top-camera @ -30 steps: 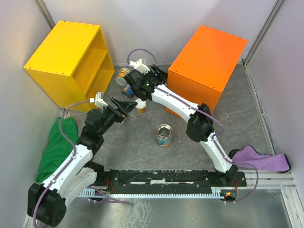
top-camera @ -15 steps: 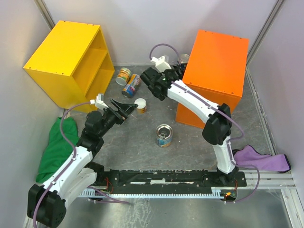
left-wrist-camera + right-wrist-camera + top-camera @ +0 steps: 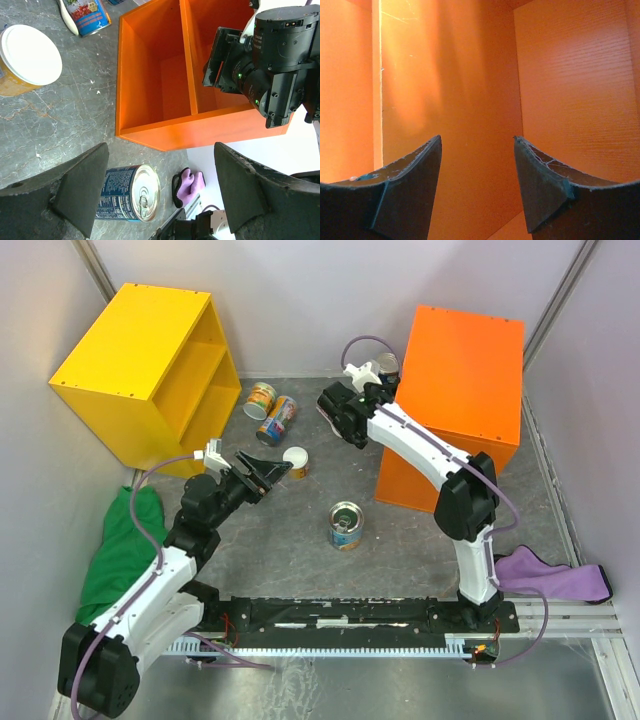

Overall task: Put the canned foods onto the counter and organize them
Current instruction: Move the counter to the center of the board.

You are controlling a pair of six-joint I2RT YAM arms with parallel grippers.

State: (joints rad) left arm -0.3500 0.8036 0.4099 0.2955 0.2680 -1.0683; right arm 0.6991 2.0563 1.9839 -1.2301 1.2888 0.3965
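Both grippers empty; cans out on the grey marbled tabletop (image 3: 290, 560).
Right arm stretched far, right gripper (image 3: 477, 137) partly open, facing into the smooth matte orange counter (image 3: 465, 360) at the far right corner. Left arm bent low, left gripper (image 3: 160, 145) splayed, holding nothing, near the white-lidded can (image 3: 295, 462). The silver-topped tin (image 3: 346, 525) stands mid-table.

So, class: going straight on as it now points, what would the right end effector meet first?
Probably the counter's inner wall; the open right end effector holds nothing, though depth is unclear.
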